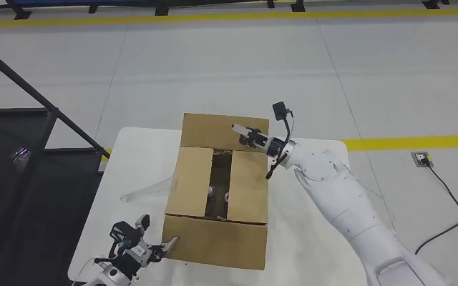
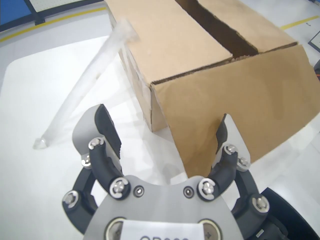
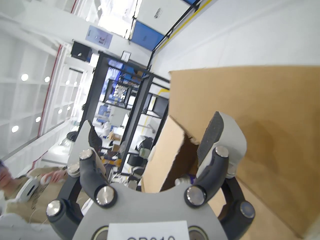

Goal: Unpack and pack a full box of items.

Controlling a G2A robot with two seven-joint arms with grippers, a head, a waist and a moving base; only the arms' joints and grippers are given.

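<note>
- Cardboard box (image 1: 218,189) sat just ahead of the spread left gripper (image 2: 163,116), long axis pointing away.
- Clear plastic strip (image 2: 85,83) leaned against it.
- Right gripper (image 3: 152,121), also spread, hung at its far end.

White table (image 1: 143,154), cardboard box (image 1: 189,179) standing on it, clear plastic strip (image 1: 147,189) slanting from tabletop to box

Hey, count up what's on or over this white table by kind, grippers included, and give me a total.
Cardboard box: 1
Clear plastic strip: 1
Grippers: 2, the left gripper and the right gripper
Total: 4
Items inside the box are too hidden to count.
</note>
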